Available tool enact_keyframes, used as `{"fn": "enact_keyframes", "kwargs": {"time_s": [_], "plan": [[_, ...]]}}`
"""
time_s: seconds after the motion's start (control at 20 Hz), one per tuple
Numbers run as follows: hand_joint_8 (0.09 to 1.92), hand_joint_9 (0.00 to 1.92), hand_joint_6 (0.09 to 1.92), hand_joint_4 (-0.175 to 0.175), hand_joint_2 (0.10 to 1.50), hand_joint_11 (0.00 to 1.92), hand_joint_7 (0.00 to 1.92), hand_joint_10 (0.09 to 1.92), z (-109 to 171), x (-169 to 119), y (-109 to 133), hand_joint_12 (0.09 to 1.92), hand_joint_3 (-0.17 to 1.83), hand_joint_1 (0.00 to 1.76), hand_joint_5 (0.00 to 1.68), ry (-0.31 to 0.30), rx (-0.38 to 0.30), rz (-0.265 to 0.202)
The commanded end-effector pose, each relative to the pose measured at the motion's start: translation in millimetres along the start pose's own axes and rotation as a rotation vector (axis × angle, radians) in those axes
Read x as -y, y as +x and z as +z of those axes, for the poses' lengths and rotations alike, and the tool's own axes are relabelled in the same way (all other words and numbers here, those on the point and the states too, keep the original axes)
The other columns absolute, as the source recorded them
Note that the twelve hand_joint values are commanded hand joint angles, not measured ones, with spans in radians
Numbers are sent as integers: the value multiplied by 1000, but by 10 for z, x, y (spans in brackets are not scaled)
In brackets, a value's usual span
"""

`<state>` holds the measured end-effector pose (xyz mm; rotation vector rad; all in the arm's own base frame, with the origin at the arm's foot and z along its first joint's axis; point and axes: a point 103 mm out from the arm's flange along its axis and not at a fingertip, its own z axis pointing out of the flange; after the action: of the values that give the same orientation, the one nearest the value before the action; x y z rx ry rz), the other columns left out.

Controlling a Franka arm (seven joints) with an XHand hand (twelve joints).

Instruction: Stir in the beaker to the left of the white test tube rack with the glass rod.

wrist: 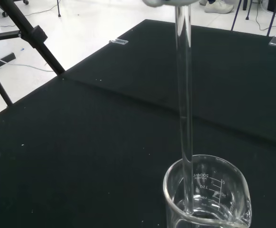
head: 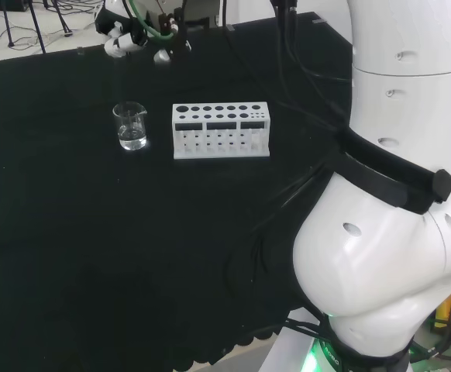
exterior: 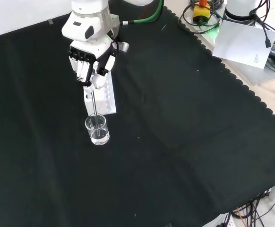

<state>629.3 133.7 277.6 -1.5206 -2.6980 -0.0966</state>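
Black and white hand [exterior: 94, 66]: fingers curled on thin clear glass rod [exterior: 95, 111], lower end inside clear glass beaker [exterior: 97, 130], beside white test tube rack [head: 221, 130].

cloth [exterior: 184, 142]: matt black fabric | beaker [exterior: 97, 130]: clear glossy glass | rack [head: 221, 130]: white plastic

Upright glass rod [wrist: 184, 95] dips into the clear beaker [exterior: 97, 130] beside the rack [head: 222, 130].
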Motion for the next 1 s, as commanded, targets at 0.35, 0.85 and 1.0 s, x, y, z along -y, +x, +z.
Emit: {"fn": "enact_keyframes", "kwargs": {"time_s": [0.35, 0.85, 1.0], "plan": [[1354, 1630, 790, -175, 1149, 1568, 956, 866, 107, 1, -245, 915, 0, 1264, 914, 13, -2, 10], [1355, 1630, 790, -175, 1149, 1567, 955, 868, 26, 266, -148, 914, 0, 1263, 914, 20, 7, 27], [1356, 1630, 790, -175, 1149, 1567, 955, 868, 32, 277, -75, 913, 0, 1263, 914, 37, 13, 30]]}}
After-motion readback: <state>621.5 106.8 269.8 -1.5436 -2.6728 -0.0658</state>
